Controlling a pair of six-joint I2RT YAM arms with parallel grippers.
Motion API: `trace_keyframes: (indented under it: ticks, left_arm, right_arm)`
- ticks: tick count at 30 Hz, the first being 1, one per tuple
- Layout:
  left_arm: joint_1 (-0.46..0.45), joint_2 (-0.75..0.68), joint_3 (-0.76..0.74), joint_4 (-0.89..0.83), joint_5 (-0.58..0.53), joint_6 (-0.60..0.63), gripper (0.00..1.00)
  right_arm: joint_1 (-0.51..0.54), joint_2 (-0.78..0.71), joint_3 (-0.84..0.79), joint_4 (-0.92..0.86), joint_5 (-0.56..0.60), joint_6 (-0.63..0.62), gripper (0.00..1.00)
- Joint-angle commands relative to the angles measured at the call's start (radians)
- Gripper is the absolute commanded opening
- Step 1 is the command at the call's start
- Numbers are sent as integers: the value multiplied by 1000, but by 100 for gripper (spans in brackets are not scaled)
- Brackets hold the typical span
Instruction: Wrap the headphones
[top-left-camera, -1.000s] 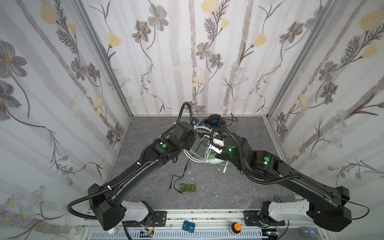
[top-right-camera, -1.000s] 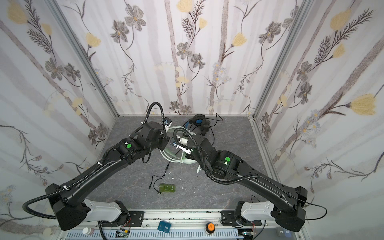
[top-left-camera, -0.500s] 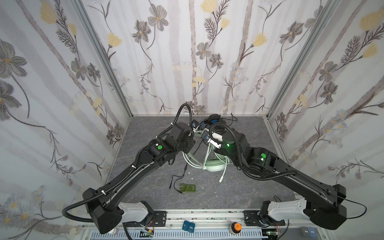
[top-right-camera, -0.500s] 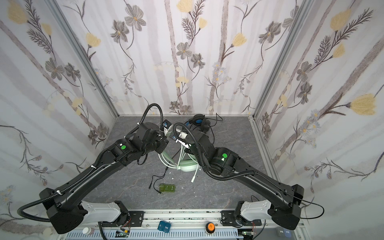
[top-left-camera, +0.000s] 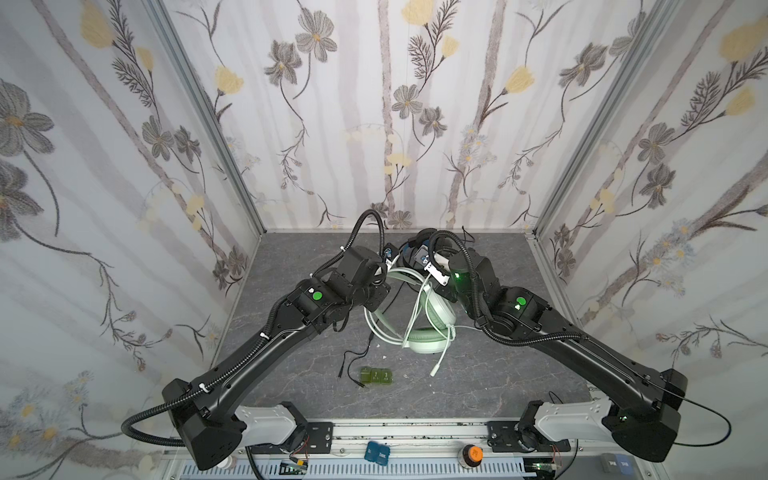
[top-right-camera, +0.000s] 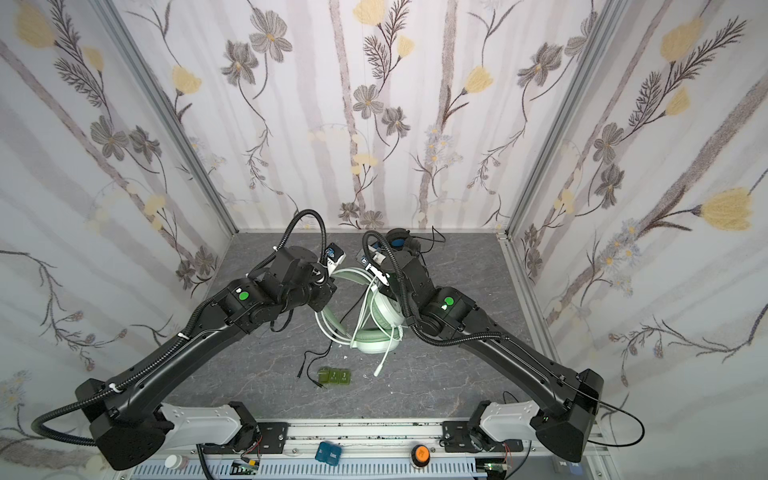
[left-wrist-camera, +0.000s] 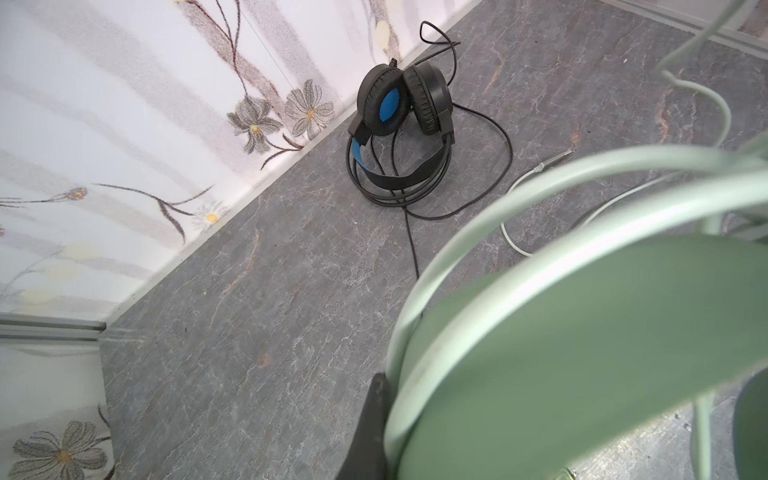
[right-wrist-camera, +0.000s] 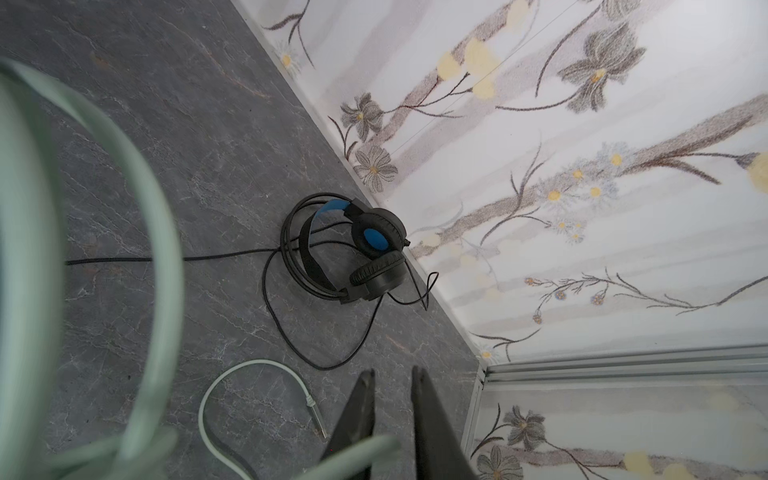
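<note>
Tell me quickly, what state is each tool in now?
Left tool: closed on the mint green plastic over-ear headphones.
Right tool: slightly open; hold unclear.

You've got green blocks (top-left-camera: 376, 377) on the grey table (top-left-camera: 498, 374), near the rail (top-left-camera: 415, 432); a blue box (top-left-camera: 377, 452) and an orange knob (top-left-camera: 472, 454) sit on that rail.

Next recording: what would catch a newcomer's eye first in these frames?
The mint headphones at centre, with their white cable looped loosely across them and trailing forward. Behind them, the black headphones sit at the far back. Small green blocks lie near the front.
</note>
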Motion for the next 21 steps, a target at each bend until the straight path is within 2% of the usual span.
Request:
trace_keyframes:
  ticks: [1,7,21]
  left_arm:
    - [0,-17,29,78,64,-63,0]
    - [-2,-42,96,68,104,-102,0]
    - [1,-43,293,86,226,-185,0]
  right_arm:
    - [-36,-10,-18,48,-109,61,20]
    - [-114,-54,-98,125,-239,121,21]
    - [-165,-113,-163,301,-414,260,26]
